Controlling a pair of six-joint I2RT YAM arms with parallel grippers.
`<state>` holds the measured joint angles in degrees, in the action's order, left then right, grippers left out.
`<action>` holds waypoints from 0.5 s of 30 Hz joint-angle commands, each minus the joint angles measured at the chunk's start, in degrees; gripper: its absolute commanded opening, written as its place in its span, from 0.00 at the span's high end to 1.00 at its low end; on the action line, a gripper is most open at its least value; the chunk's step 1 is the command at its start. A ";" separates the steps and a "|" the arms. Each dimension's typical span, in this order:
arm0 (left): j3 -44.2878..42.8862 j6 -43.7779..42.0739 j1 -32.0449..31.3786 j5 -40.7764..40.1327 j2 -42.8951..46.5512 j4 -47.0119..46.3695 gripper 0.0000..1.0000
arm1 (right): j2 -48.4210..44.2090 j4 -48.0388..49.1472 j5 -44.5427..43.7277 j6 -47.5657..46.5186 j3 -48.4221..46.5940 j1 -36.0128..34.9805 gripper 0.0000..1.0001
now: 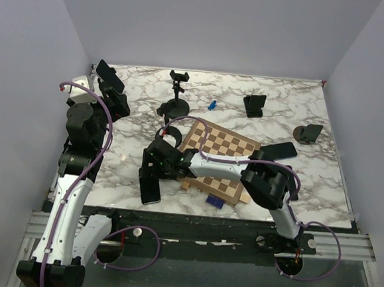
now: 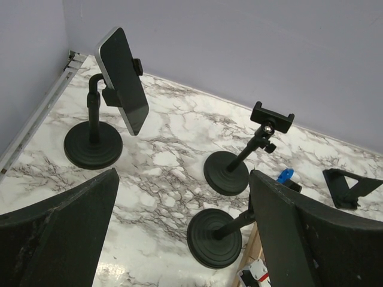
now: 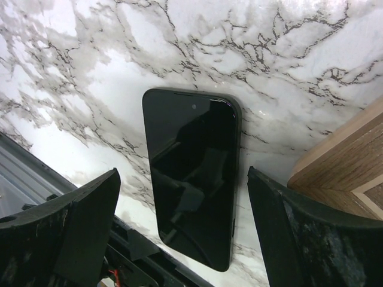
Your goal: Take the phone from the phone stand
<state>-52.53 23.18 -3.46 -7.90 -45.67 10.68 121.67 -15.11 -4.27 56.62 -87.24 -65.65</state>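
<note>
At upper left of your left wrist view, the phone (image 2: 122, 78) sits clamped on its stand (image 2: 93, 143), your left hand (image 2: 182, 176) spread apart from it, while your right hand (image 3: 182, 173) hangs spread over a second phone (image 3: 191, 197) flat on the bench (image 3: 72, 60).

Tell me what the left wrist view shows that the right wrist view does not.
Only the left wrist view: a mounted phone clamped on a phone stand, and an empty clamp stand. Only the right wrist view: a black phone lying flat, screen up. Both: the marble table and the view's own open gripper, the left gripper or the right gripper.
</note>
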 commanded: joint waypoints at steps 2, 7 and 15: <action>0.93 -0.94 -0.23 1.33 -0.08 -1.52 0.03 | -2.85 1.08 -0.05 -4.39 -0.66 -0.45 0.06; 1.09 -1.54 -0.23 1.22 -0.98 -1.91 0.03 | -7.32 4.10 0.70 -9.47 1.13 -0.48 0.06; 1.72 -3.14 0.27 -1.50 -3.64 -3.31 0.01 | -22.92 17.65 -0.63 -17.76 15.95 -0.52 0.07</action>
<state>-51.51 21.78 -3.49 -7.97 -47.92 9.19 106.28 -7.07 -3.60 44.71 -77.82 -65.65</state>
